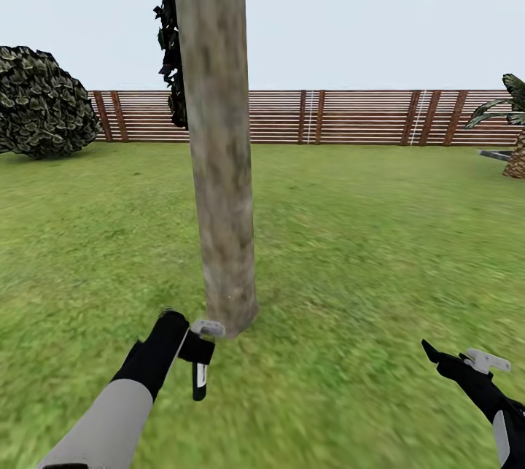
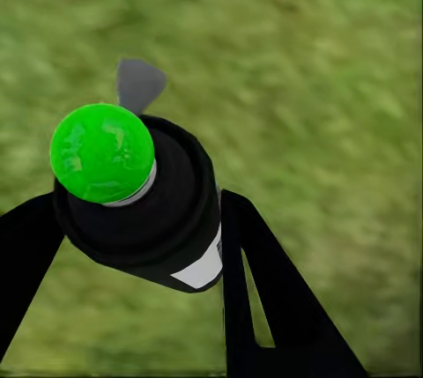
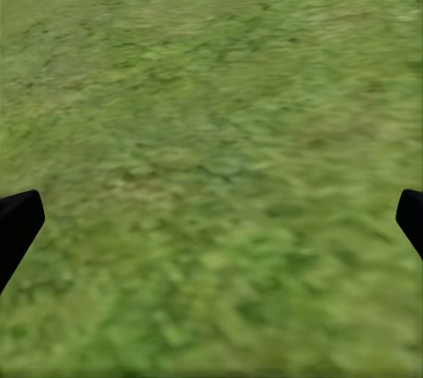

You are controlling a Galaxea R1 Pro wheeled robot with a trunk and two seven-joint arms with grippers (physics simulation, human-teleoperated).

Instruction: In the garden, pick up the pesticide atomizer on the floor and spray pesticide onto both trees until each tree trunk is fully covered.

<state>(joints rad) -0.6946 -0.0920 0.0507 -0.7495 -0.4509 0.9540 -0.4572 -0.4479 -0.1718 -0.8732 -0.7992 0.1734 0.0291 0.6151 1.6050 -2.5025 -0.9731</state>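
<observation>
Fenced grass lawn, left gripper clamped on pesticide atomizer just beside tree trunk base, right gripper spread wide, empty; nozzle apparently not facing trunk, so risks spraying grass, leaving bark uncovered.

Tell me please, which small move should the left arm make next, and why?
Probably lift the left gripper slightly and spray. It is shut on the small black pesticide atomizer, close to the base of the thick grey-brown tree trunk, whose upper part looks bare.
</observation>
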